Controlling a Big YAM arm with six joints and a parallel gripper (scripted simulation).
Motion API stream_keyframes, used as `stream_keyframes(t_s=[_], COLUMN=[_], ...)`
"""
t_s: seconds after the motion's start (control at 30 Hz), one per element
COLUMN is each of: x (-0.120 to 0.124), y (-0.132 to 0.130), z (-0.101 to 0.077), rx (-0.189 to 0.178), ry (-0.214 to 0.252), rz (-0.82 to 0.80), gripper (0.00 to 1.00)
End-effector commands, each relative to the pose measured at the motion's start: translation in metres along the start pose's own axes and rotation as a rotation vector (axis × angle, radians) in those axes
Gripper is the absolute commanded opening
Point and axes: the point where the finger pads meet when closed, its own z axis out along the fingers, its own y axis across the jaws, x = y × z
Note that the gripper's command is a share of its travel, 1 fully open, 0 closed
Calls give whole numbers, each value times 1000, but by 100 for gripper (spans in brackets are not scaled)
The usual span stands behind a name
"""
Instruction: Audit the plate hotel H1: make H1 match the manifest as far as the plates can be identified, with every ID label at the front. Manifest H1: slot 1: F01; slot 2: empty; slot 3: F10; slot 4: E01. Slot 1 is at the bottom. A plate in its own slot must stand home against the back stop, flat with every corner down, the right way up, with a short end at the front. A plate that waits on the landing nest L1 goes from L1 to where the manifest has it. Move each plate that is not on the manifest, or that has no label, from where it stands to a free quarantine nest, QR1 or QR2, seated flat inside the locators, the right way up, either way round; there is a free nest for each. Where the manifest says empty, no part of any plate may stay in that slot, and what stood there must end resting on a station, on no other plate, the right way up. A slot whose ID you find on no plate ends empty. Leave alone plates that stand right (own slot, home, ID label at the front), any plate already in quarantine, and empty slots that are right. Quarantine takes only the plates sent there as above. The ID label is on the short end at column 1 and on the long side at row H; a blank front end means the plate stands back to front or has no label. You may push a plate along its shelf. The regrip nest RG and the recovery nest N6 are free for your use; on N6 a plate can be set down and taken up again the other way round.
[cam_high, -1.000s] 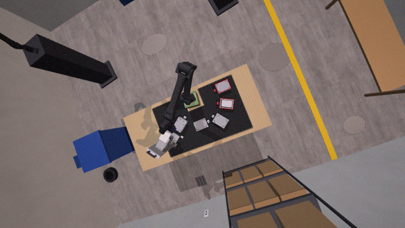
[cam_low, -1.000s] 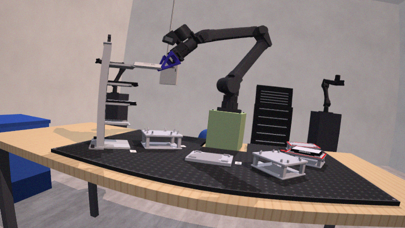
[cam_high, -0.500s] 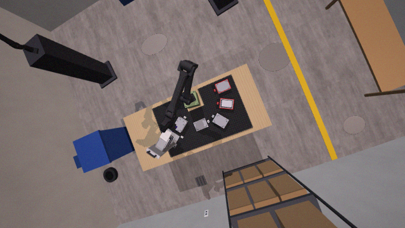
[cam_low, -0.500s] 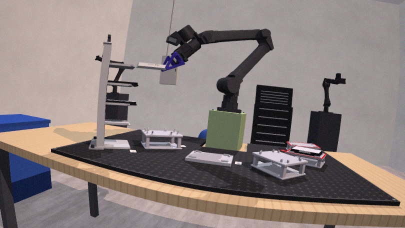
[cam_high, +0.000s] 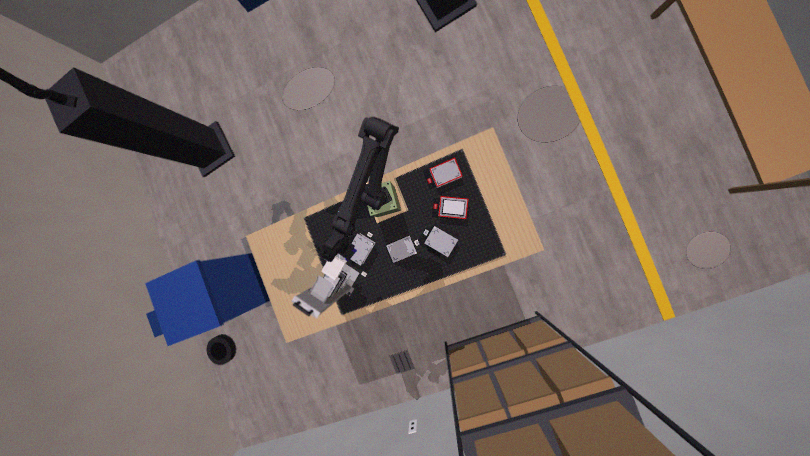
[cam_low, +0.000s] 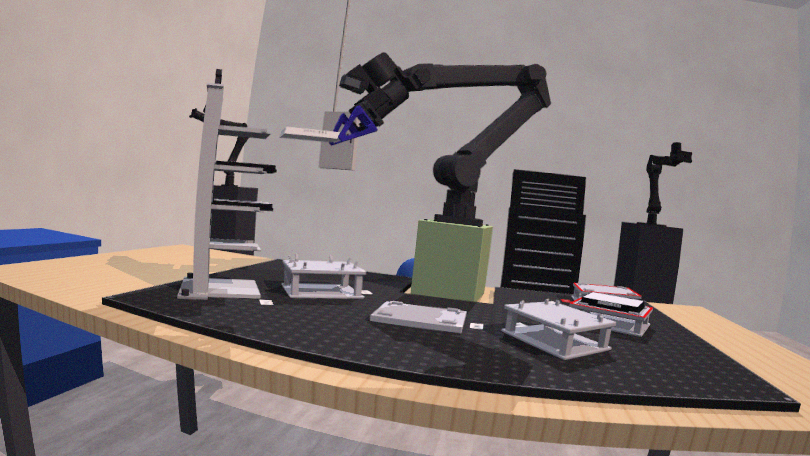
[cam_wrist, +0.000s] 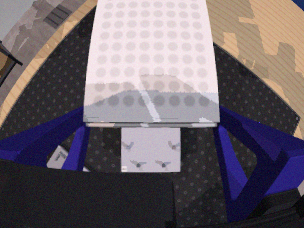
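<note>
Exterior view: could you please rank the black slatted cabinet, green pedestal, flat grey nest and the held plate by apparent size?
Largest to smallest:
1. black slatted cabinet
2. green pedestal
3. flat grey nest, though it sits nearer the camera, which flatters it
4. plate held in the gripper, clearly smallest
</note>
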Motion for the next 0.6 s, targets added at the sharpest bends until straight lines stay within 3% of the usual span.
stream_keyframes(t_s=[0.0, 0.57], x=[-2, 15], y=[3, 2], z=[-8, -18], rx=[-6, -4], ry=[-20, -19], rz=[7, 8], gripper=[86, 86])
